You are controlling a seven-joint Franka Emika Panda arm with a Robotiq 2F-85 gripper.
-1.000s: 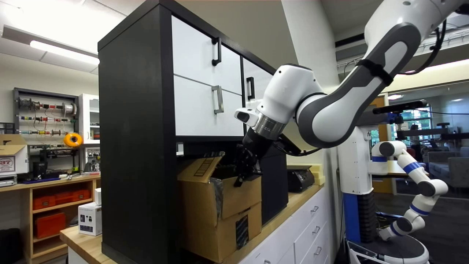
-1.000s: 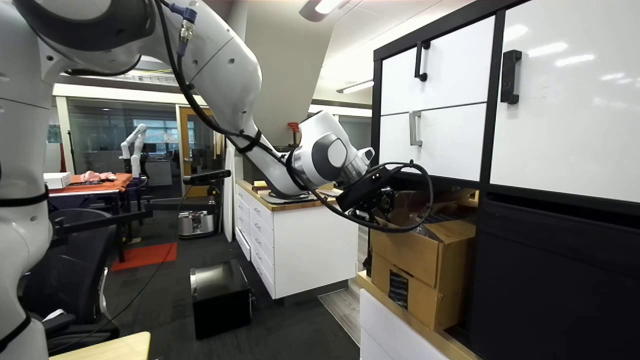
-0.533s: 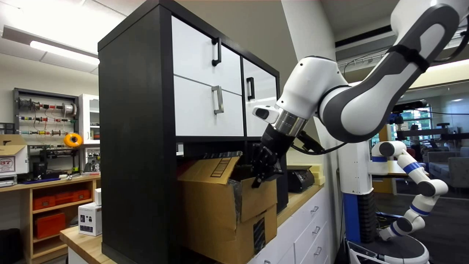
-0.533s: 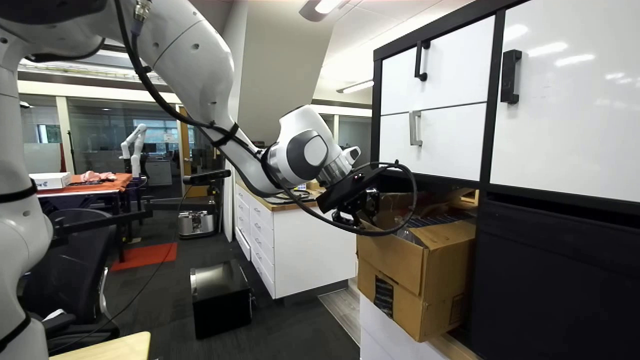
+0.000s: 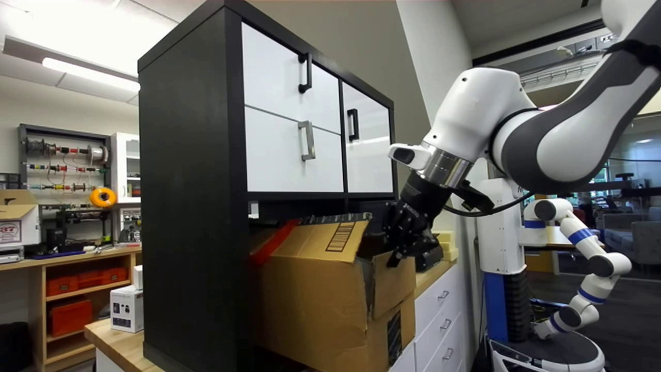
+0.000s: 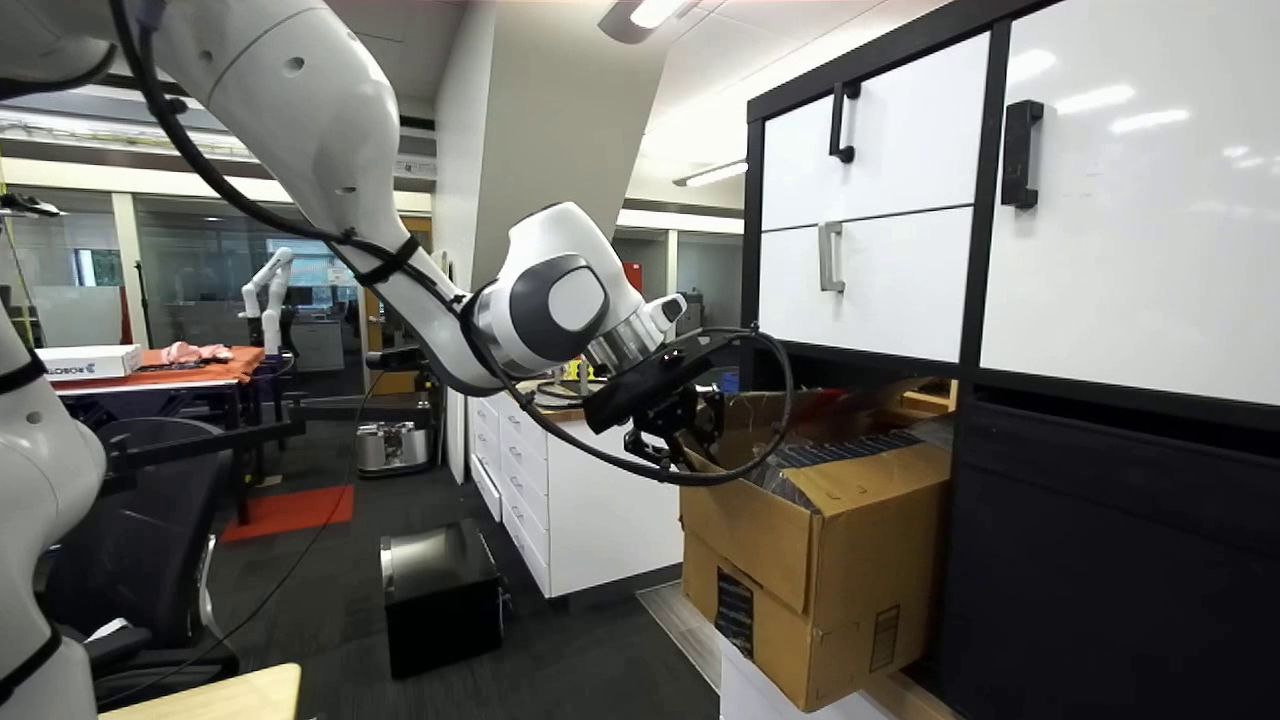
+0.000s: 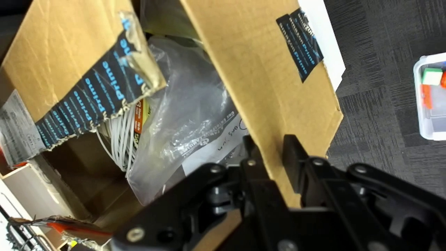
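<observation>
- 1 gripper [image 7: 270,153], 2 fingers [image 7: 292,162]: pinching 1 box by the top edge of its front wall [image 7: 261,69], 1 finger inside, 1 outside.
- 1 box [image 5: 315,299], cardboard: back part in the lower left opening of 1 cabinet [image 5: 186,181], front end sticking out over the white drawers [image 5: 439,310].
- Inside box, wrist view: 1 clear bag [image 7: 188,87], 1 bundle of white cord [image 7: 122,139] just beside it.
- Tape, 2 pieces in wrist view: 1 black patch [image 7: 301,45] on the front wall, 1 Prime strip [image 7: 90,99] along the ragged edge of 1 flap [image 7: 62,59].
- Cabinet handles, both exterior views: 3, so 2 black handles [image 5: 307,72], 1 silver handle [image 5: 308,139].
- Wrist view, right edge: 1 clear tub [image 7: 437,123], coloured bits inside.
- Background, an exterior view: 1 white robot [image 5: 498,253] with blue bands, 2 orange cases [image 5: 87,280] on shelves.
- Also an exterior view: 1 black cube [image 6: 445,610], 1 red mat [image 6: 285,512], both on floor; 1 chair [image 6: 140,540].
</observation>
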